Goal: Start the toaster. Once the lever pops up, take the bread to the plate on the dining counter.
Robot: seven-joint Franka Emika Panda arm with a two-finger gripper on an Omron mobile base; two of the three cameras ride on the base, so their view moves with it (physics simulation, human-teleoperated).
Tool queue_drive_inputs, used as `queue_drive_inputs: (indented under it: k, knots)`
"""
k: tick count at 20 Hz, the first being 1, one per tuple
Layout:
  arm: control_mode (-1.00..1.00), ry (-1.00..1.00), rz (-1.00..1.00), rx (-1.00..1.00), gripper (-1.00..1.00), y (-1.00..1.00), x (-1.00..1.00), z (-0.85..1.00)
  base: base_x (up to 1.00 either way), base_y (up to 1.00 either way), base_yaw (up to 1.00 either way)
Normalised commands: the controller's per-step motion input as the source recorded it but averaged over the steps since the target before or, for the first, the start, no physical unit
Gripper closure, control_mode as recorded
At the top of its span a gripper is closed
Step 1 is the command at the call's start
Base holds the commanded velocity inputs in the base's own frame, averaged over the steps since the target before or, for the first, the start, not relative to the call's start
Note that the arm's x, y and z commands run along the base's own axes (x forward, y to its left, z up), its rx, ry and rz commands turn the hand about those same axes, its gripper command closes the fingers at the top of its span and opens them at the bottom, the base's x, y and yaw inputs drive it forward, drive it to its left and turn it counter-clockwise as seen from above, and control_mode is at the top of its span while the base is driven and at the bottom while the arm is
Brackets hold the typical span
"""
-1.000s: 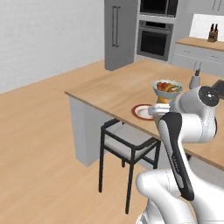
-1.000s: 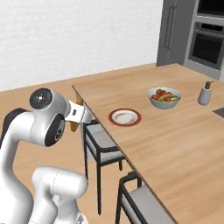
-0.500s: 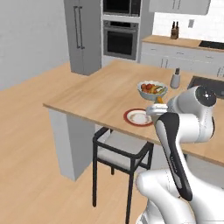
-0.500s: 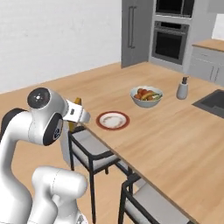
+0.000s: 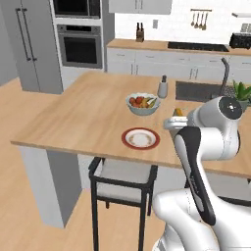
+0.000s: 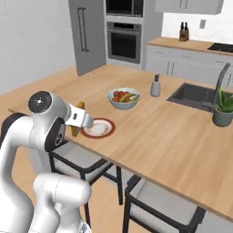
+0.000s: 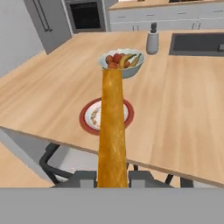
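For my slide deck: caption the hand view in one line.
Bread held edge-on in shut jaws, just short of the plate on the dining counter.

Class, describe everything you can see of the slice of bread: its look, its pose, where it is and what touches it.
The squarish slice of bread, golden-brown along its crust, is seen edge-on in the hand view as a long tan strip rising from between the dark finger tips. The end effector is shut on it, pinching its flat faces. In the right base view it pokes out beside the hand, held in the air at the near edge of the light wood dining counter, just short of the red-brown-rimmed round plate. It touches nothing else.
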Motion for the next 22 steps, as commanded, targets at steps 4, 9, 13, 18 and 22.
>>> queue_drive_inputs:
  k: [4,9,13,18,22]
  knots:
    - [1.00,0.00,0.00,0.00,1.00,0.00,0.00,0.00,0.56,1.00,-0.31]
    - [1.00,0.00,0.00,0.00,1.00,0.00,0.00,0.00,0.29,1.00,-0.27]
    - [1.00,0.00,0.00,0.00,1.00,0.00,0.00,0.00,0.22,0.98,-0.27]
    - [1.00,0.00,0.00,0.00,1.00,0.00,0.00,0.00,0.37,0.30,-0.30]
    - [1.00,0.00,0.00,0.00,1.00,0.00,0.00,0.00,0.20,-0.03,-0.23]
